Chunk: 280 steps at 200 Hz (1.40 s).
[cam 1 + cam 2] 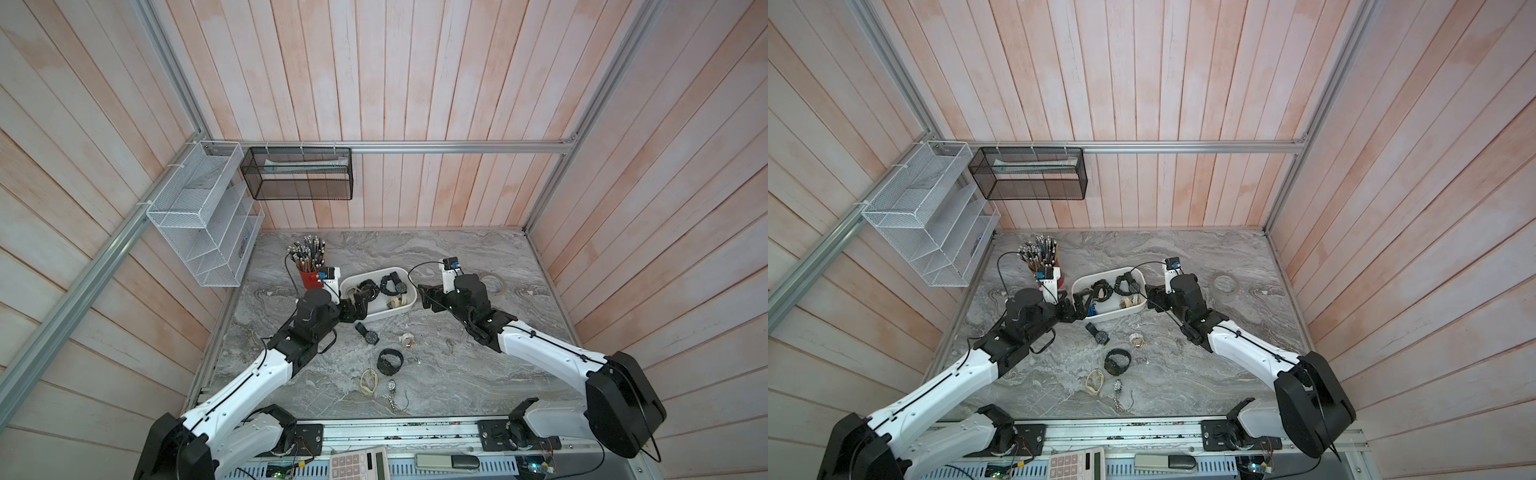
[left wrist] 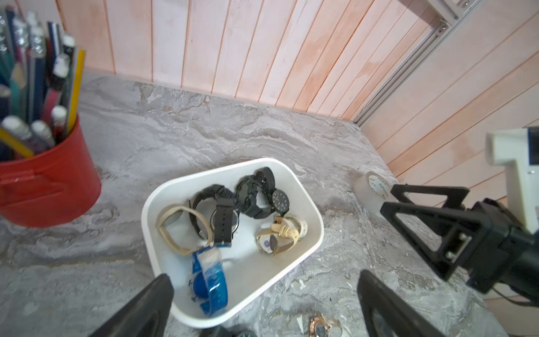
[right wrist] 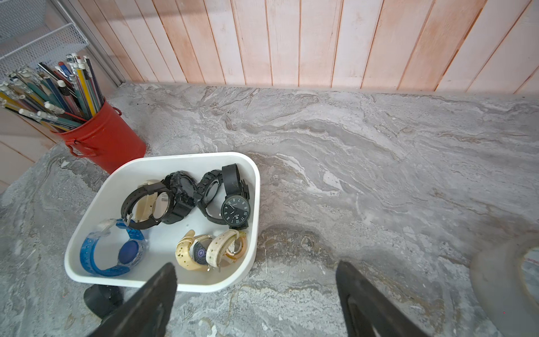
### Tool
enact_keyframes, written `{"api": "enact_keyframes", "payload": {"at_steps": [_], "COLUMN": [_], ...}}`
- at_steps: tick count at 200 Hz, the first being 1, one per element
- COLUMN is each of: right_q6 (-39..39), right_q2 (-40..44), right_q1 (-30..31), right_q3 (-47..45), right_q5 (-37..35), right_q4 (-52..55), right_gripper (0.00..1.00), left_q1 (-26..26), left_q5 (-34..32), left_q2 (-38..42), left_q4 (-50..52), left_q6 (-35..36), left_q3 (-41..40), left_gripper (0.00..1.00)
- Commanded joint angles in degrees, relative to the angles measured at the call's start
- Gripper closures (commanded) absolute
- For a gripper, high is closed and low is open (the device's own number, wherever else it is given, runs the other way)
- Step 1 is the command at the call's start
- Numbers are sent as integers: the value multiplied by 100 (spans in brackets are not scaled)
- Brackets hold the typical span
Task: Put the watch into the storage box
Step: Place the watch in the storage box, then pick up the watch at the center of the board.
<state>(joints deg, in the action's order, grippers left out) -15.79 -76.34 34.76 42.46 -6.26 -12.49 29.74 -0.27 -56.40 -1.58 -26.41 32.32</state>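
Plainly the blue watch (image 3: 128, 251) is where it belongs: it lies loose on the floor of the storage box (image 3: 210, 284), at the end nearest the left gripper (image 2: 264, 275), with its strap curled into an open loop. It looks light, and the translucent plastic strap is likely springy rather than stiff, so it should sit as it fell. Black and cream watches crowd the rest of the box.

The left gripper hangs over the box's near rim with its jaws spread wide and nothing between them. The right gripper (image 3: 256, 265) is also spread and empty, poised over the table (image 3: 350, 175) just beside the box's other end.

Several more watches lie out on the table, apart from the box, and the black flat-faced watch (image 1: 369, 334) is the nearest. I would pinch that one across the strap close to the case (the glass face is probably slick and easy to scratch), since the strap looks soft and will sag.

The red pencil cup (image 3: 108, 146) stands just beside the box, and a tape roll (image 1: 494, 284) sits well off beyond the right arm.
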Motion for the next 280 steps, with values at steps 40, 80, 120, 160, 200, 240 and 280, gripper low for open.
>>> {"api": "enact_keyframes", "payload": {"at_steps": [40,80,120,160,200,240,280], "right_q6": [-245,-368,-685,-1217,-1427,-1398,-1409], "right_q2": [-49,5,-82,-251,-566,-988,-1253], "right_q1": [-14,228,882,1392,1674,1741,1833], "right_q3": [217,310,466,439,457,693,772], "right_q5": [196,-18,-284,-357,-374,-242,-189], "right_q4": [416,947,1676,2023,2115,2213,2256], "right_gripper": [13,16,20,23,29,42,46], "left_q1": [-13,-12,-15,-12,-15,-12,-17], "left_q5": [-52,-91,-171,-193,-228,-248,-297], "left_q2": [378,340,392,383,401,475,610], "left_q4": [-61,-63,-140,-141,-85,-66,-9], "left_q6": [-417,-412,-475,-496,-486,-486,-496], "left_q3": [-420,-522,-720,-788,-848,-902,-972], "left_gripper": [0,0,0,0,0,0,0]}}
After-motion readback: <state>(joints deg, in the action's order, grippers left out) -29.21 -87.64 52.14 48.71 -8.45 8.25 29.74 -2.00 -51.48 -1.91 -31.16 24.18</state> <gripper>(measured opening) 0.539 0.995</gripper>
